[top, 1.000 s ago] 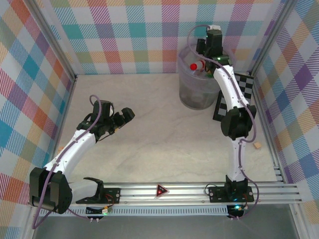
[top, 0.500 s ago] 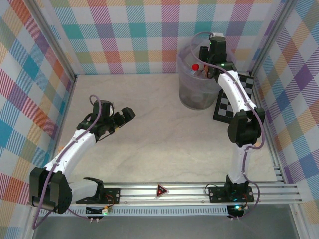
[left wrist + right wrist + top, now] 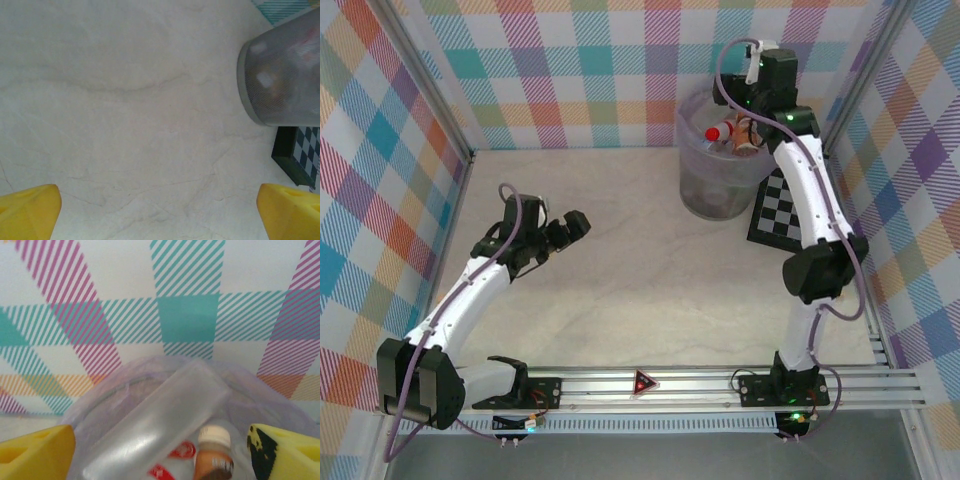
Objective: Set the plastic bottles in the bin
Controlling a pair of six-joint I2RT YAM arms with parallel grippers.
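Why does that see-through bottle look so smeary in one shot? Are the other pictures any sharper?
Right wrist view: the clear bottle is smeared, perhaps moving or too near the lens, while the striped wall behind stays crisp. Left wrist view: the bin looks hazy, the table shows clearer veins. Top view: even light, faint shadows only.

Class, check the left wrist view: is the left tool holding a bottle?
No, the left tool stands wide open, with nothing but bare table in its gap.
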